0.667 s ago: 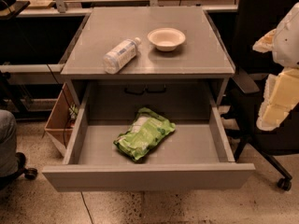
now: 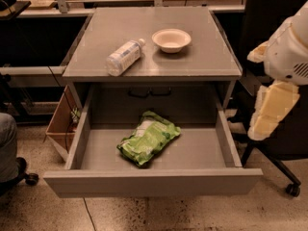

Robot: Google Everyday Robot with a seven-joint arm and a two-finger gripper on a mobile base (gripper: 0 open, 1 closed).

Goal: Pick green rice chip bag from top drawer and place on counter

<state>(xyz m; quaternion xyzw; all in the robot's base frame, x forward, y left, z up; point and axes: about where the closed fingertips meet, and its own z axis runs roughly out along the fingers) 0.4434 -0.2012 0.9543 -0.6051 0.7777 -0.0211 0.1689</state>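
The green rice chip bag (image 2: 149,138) lies flat on the floor of the open top drawer (image 2: 154,181), slightly left of the middle. The drawer is pulled fully out from under the grey counter (image 2: 154,61). My gripper (image 2: 272,112), cream-coloured under a white arm, hangs at the right edge of the view. It is beside the drawer's right wall, outside the drawer and well away from the bag. It holds nothing that I can see.
A clear plastic bottle (image 2: 124,57) lies on its side on the counter's left front. A white bowl (image 2: 171,39) stands near its middle. An office chair base (image 2: 284,177) is on the right, a wooden box (image 2: 62,124) on the left.
My gripper and arm have shifted slightly left, toward the cabinet. The bag, bottle and bowl have not moved.
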